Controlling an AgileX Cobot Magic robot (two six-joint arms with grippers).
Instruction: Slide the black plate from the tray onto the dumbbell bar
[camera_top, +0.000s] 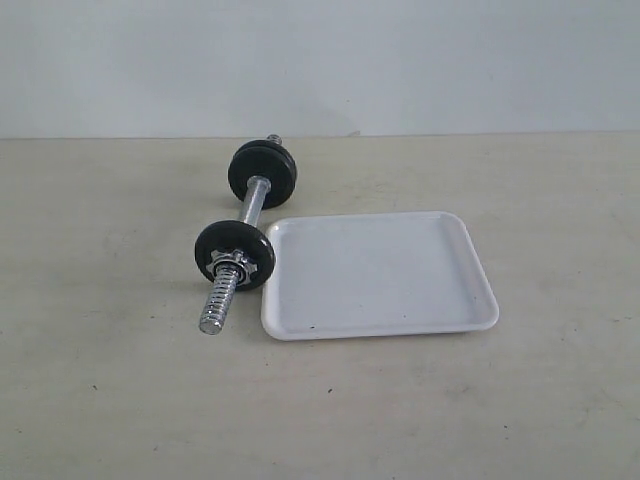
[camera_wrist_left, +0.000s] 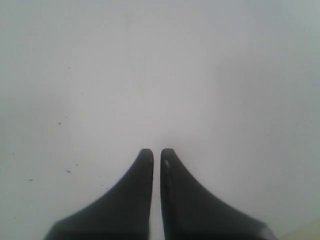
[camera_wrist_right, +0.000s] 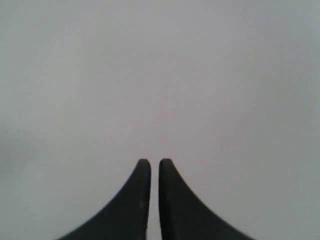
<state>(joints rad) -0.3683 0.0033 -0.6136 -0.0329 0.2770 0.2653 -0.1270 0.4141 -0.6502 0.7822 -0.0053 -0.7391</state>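
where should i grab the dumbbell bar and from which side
Take the dumbbell bar by its smooth middle stretch, between the far disc and the near disc, coming straight down and closing across it. It lies flat on the table, and the tray sits close beside it.

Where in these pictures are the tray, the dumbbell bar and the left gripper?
tray (camera_top: 380, 275): exterior view, on its bare inner floor.
dumbbell bar (camera_top: 254, 198): exterior view, on its smooth middle part.
left gripper (camera_wrist_left: 156, 152): left wrist view, midway between its fingertips.
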